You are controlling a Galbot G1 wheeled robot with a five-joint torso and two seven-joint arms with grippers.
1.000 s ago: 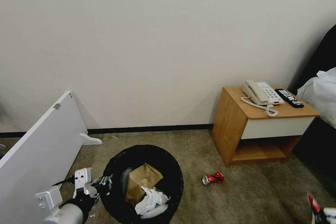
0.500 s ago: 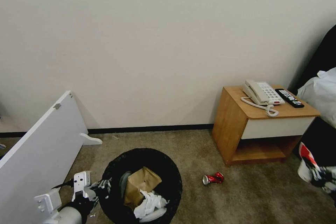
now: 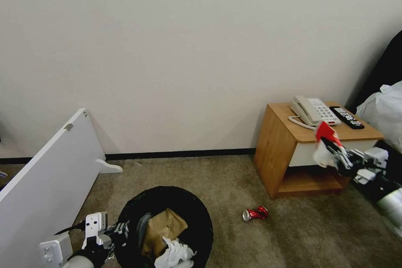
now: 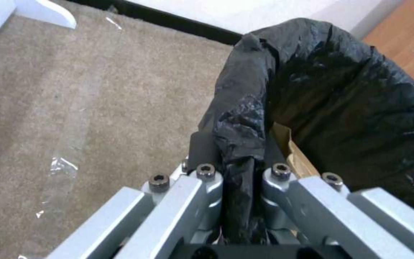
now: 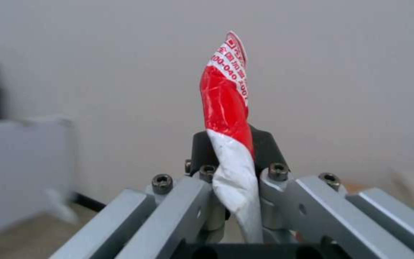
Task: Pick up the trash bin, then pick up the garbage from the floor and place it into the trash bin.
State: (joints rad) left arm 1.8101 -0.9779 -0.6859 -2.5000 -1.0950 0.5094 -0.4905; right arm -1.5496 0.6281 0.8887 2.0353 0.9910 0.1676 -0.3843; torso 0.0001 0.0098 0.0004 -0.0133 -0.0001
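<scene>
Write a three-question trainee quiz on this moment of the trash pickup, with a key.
1. True or false: the left gripper is clamped on the bag-lined rim of the trash bin.
2. What is the right gripper holding? A) the crushed red can B) the red-white snack packet C) a white tissue
3. Fill in: the crushed red can lies on the ____ in front of the nightstand.

Key:
1. True; its fingers pinch the black bag at the rim.
2. B; the red-white snack packet is raised in the air, to the right of the bin.
3. Floor.
</scene>
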